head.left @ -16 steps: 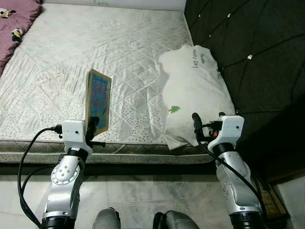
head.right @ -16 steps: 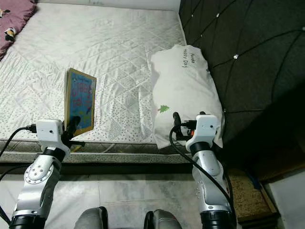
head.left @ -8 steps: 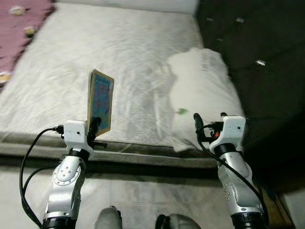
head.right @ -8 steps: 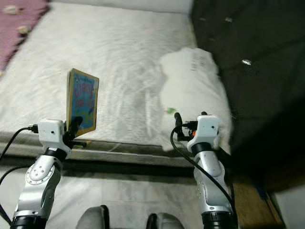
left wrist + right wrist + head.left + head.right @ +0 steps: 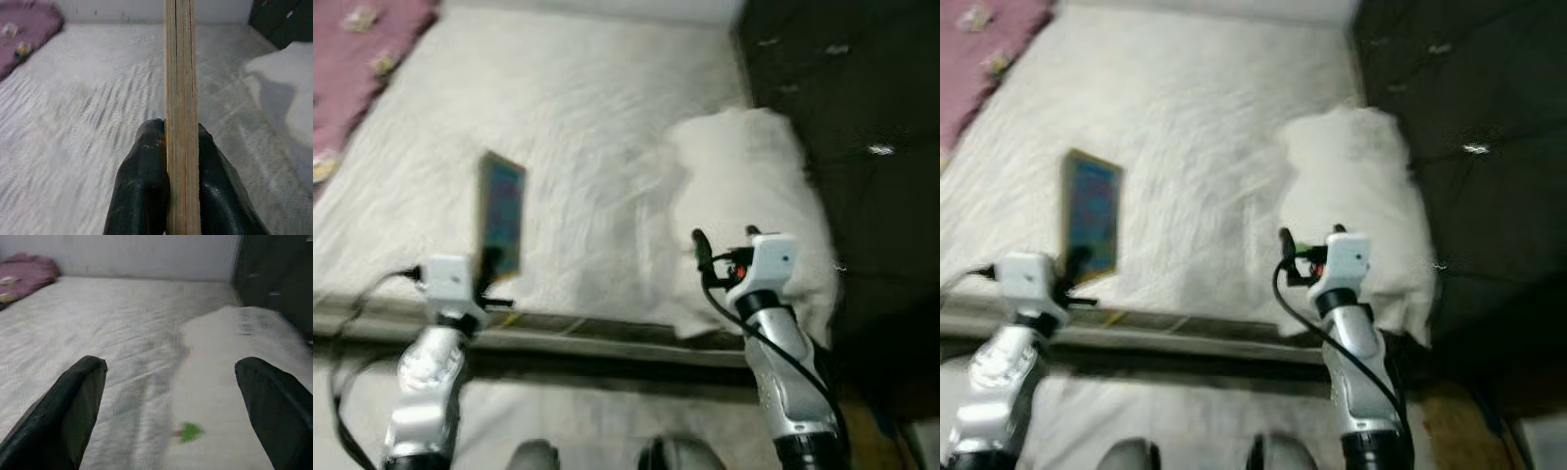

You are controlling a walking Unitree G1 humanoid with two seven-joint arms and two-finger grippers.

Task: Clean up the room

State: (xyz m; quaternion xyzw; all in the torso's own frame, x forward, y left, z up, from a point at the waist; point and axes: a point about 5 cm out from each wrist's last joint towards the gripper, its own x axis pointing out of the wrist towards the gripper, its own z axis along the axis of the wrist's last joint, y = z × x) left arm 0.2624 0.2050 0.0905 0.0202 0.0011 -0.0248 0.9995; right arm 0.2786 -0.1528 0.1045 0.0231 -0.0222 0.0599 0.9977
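The left gripper (image 5: 178,161) has its jaws pinching the picture book (image 5: 501,213) by its lower edge, upright over the mattress (image 5: 578,127). It looks thin, stiff and light; gripped there it may tilt. The right gripper (image 5: 171,401) hangs spread wide beside the pillow (image 5: 744,196).

A wide bed with a white quilted mattress (image 5: 587,127) spans the scene, blurred in the head views. A black tufted padded headboard (image 5: 862,108) rises along its right side. A crumpled mauve blanket (image 5: 357,49) lies at the far left. Pale tiled floor (image 5: 597,416) runs beneath the bed's near edge, and a plain light wall (image 5: 146,254) stands beyond.
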